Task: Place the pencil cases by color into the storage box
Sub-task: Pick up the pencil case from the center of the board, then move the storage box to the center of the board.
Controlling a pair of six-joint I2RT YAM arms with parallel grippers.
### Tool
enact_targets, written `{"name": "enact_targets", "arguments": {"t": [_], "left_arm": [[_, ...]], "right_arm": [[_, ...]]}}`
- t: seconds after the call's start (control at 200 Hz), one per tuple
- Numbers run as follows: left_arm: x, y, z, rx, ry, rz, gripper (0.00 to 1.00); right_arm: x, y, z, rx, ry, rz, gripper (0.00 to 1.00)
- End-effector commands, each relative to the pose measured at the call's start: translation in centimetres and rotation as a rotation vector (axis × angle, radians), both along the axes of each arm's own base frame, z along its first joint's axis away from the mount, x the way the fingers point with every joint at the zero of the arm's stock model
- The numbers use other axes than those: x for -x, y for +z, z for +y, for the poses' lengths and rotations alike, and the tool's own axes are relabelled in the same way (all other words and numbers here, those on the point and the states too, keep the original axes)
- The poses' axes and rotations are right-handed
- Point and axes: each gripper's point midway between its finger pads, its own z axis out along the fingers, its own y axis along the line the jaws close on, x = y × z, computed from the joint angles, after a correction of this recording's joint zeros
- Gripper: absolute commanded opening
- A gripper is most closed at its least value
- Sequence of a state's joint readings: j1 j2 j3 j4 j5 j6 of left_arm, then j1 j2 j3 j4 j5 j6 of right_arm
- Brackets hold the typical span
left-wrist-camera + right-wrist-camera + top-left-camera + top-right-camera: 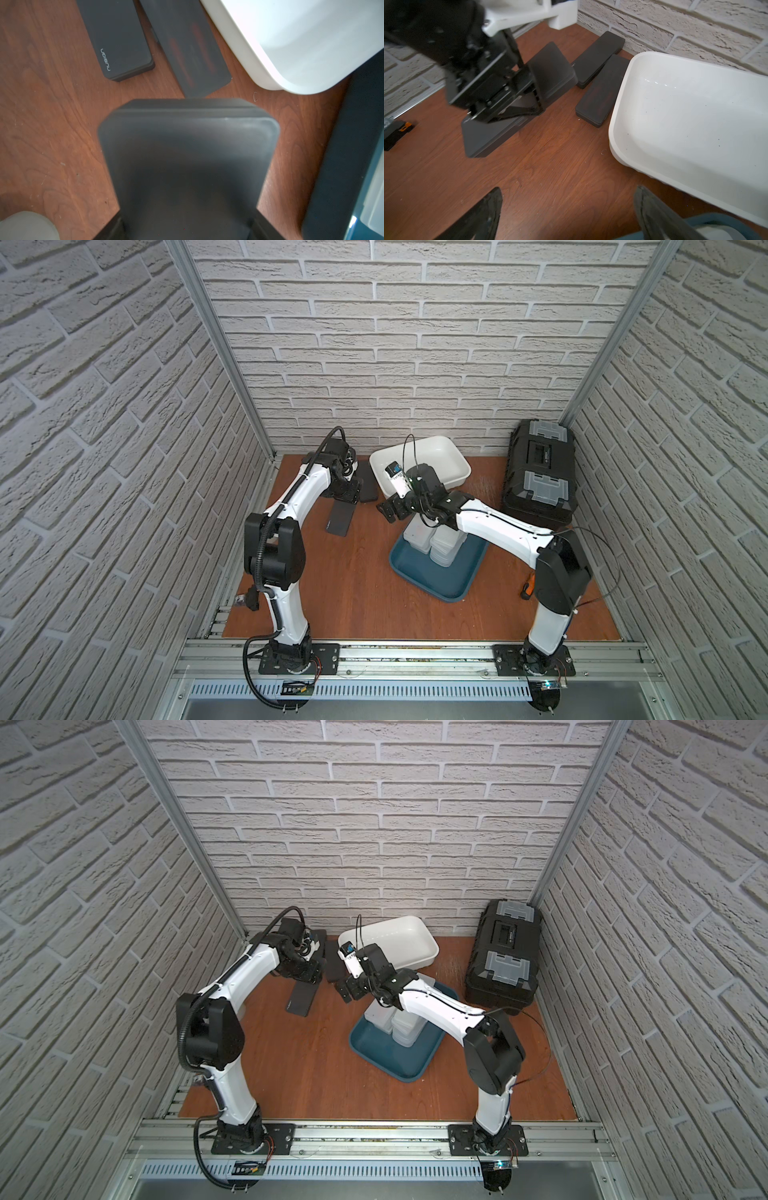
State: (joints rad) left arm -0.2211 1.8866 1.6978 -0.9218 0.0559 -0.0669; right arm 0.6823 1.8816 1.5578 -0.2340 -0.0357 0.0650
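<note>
Right wrist view: my left hand (536, 89) pinches one black pencil case (552, 66), tilted above the worktop (550, 166); my right hand (569, 216) hangs spread. Storage box (618, 116) looks empty, so I reckon all sorting remains.

Stacked pencil cases (440, 553) on tray (415, 570), storage box (446, 450) behind it, toolbox (538, 472) at back right.

This is a robot test cell in a lab. The wooden desk (353, 593) is boxed in by brick-pattern wall panels (395, 344) on aluminium posts (217, 344). An aluminium rail (415, 655) along the desk's near edge carries the bolted-down left arm (289, 610) and right arm (548, 622). A black toolbox (538, 472) sits in the desk's far right corner.
</note>
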Motion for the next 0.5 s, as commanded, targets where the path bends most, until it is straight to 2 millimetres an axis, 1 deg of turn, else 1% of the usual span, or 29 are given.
{"name": "enact_targets", "arguments": {"t": [0.0, 0.045, 0.065, 0.17, 0.21, 0.365, 0.495], "left_arm": [[0.1, 4.2, 1.3, 0.003, 0.048, -0.081, 0.68], [0.1, 4.7, 1.8, 0.003, 0.065, -0.091, 0.69], [0.1, 5.0, 2.1, 0.001, 0.074, -0.095, 0.69], [0.4, 5.8, 3.5, -0.011, 0.124, -0.108, 0.7], [0.6, 6.0, 4.0, -0.02, 0.135, -0.114, 0.7], [1.3, 6.4, 5.3, -0.024, 0.17, -0.124, 0.7], [1.6, 7.0, 6.6, -0.008, 0.213, -0.145, 0.71]], "right_arm": [[-2.8, -2.4, -0.3, 0.053, -0.136, 0.054, 0.99], [-3.9, -3.2, -0.1, 0.062, -0.172, 0.065, 0.99], [-4.3, -3.9, 0.0, 0.071, -0.184, 0.073, 0.99], [-6.3, -5.4, 0.1, 0.084, -0.247, 0.071, 0.99], [-6.8, -5.7, 0.0, 0.088, -0.261, 0.063, 0.99], [-8.4, -6.0, -0.6, 0.092, -0.313, 0.017, 0.99], [-8.9, -6.9, -0.4, 0.097, -0.285, 0.019, 0.99]]}}
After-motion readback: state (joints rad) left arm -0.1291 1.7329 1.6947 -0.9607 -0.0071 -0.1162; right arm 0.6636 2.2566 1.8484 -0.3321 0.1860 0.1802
